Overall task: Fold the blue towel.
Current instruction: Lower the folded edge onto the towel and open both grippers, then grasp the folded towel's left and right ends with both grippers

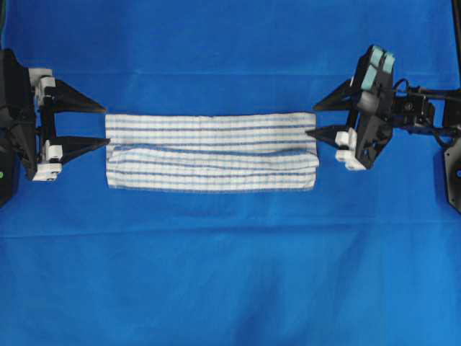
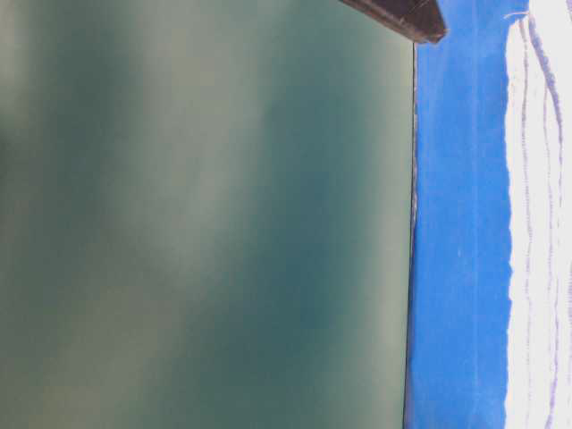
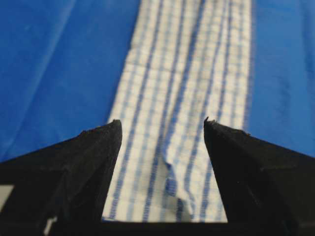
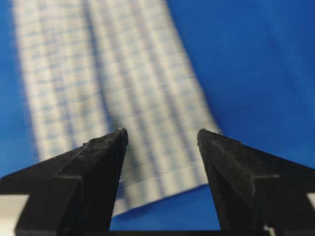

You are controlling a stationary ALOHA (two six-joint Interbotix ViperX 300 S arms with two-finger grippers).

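The blue towel (image 1: 211, 150), white with thin blue stripes, lies on the table folded into a long narrow strip, with a slight ridge along its middle. My left gripper (image 1: 106, 125) stands open at the strip's left end, its fingertips just reaching that edge. In the left wrist view the towel (image 3: 187, 59) runs away between the spread fingers of the left gripper (image 3: 162, 123), holding nothing. My right gripper (image 1: 312, 121) stands open at the right end. The right wrist view shows the towel's end (image 4: 98, 73) beyond the right gripper (image 4: 161, 132), which is empty.
A large plain blue cloth (image 1: 230, 274) covers the whole table under the towel. The table-level view is turned sideways: a blurred green wall (image 2: 197, 223), the blue cloth (image 2: 456, 268), the towel's edge (image 2: 541, 223) and a dark fingertip (image 2: 402, 16).
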